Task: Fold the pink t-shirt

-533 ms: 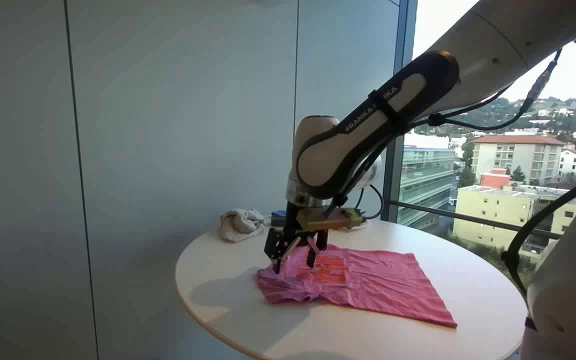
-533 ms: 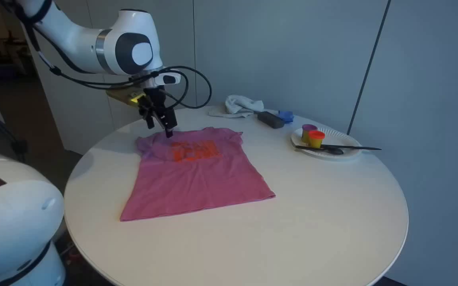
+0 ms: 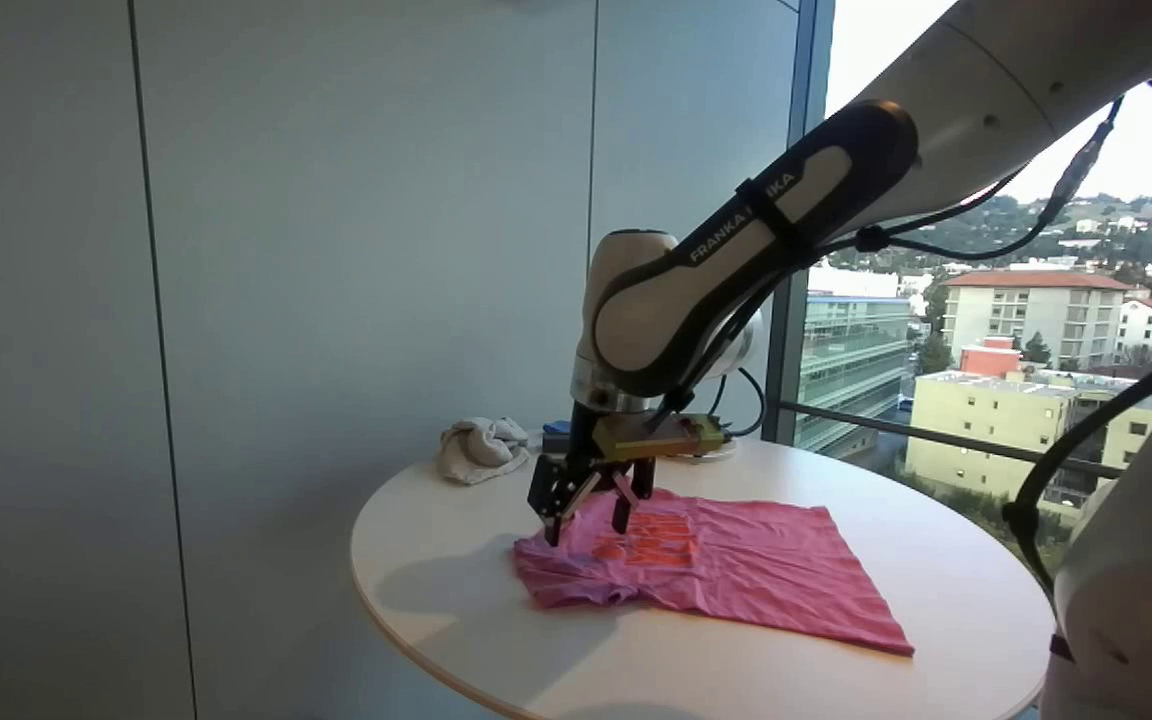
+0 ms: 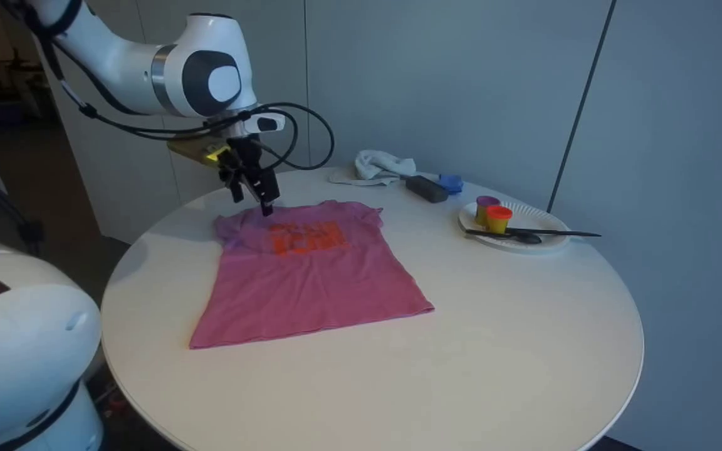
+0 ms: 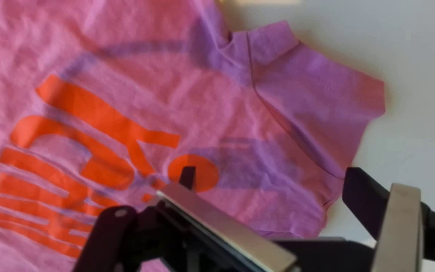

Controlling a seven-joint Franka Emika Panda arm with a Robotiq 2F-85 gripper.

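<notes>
The pink t-shirt lies spread out on the round table, with an orange print on its chest; it shows in both exterior views. Its hem end lies flat, and its collar and sleeve end is wrinkled. My gripper is open and empty above the collar end, and the other exterior angle shows it there too. In the wrist view the gripper has its fingers wide apart, one over the print and one past the shirt's edge. The pink t-shirt shows there with a sleeve and part of the neckline. The fingers appear apart from the cloth.
The white round table stands by a grey wall. At its far side are a whitish-grey cloth, a dark block and a blue item. A paper plate holds two small yellow tubs and dark cutlery.
My gripper is about as high as half a second ago. The shirt has not moved.
</notes>
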